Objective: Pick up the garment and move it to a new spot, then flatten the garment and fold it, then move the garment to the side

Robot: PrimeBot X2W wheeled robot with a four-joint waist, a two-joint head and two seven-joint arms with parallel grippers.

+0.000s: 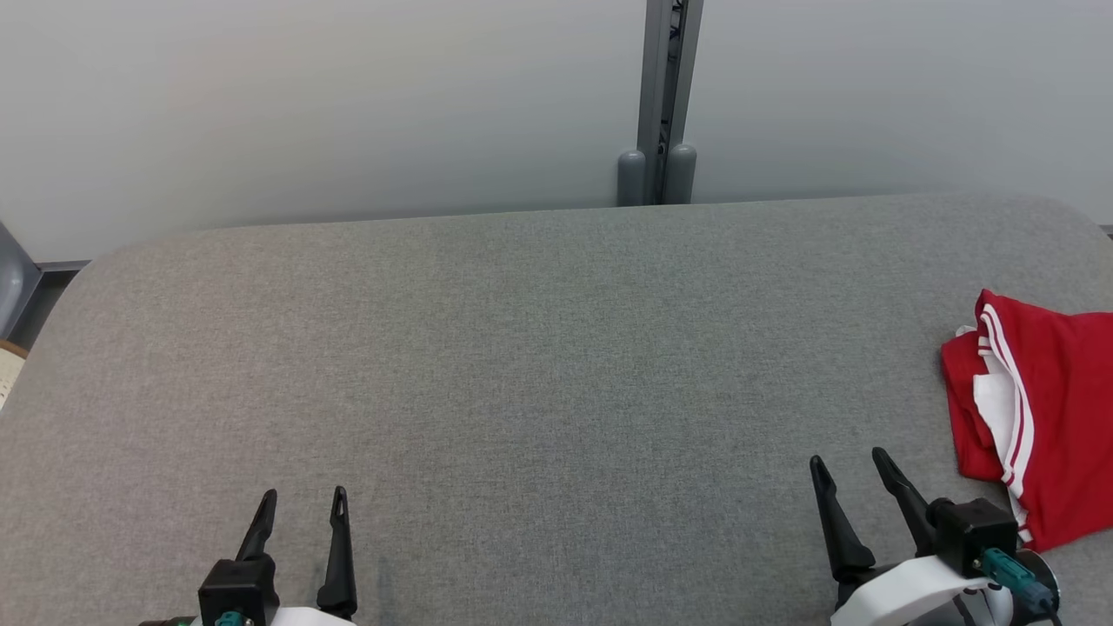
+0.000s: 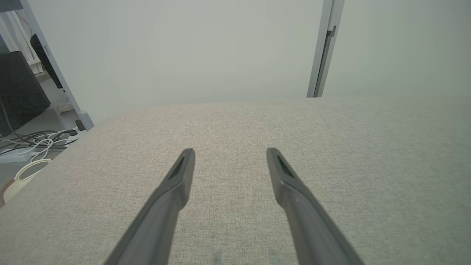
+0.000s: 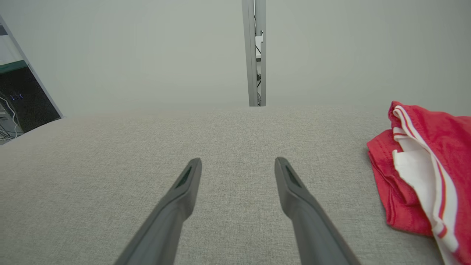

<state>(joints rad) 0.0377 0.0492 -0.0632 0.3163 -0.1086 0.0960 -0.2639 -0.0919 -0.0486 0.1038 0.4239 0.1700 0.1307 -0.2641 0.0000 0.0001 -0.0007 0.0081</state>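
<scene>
A red garment [image 1: 1056, 417] with white stripes and white lining lies folded at the right edge of the grey table [image 1: 539, 348]; the right wrist view shows the garment [image 3: 434, 162] to the right of the fingers. My right gripper [image 1: 848, 462] stands open near the front right, just left of the garment and apart from it, with nothing between its fingers [image 3: 184, 180]. My left gripper [image 1: 302, 501] stands open at the front left over bare fabric, its fingers [image 2: 182, 169] holding nothing.
A pale wall with a grey vertical post [image 1: 665, 96] runs behind the table. Off the table's left edge, the floor holds cables [image 2: 33, 141] and a dark cabinet [image 2: 18, 92].
</scene>
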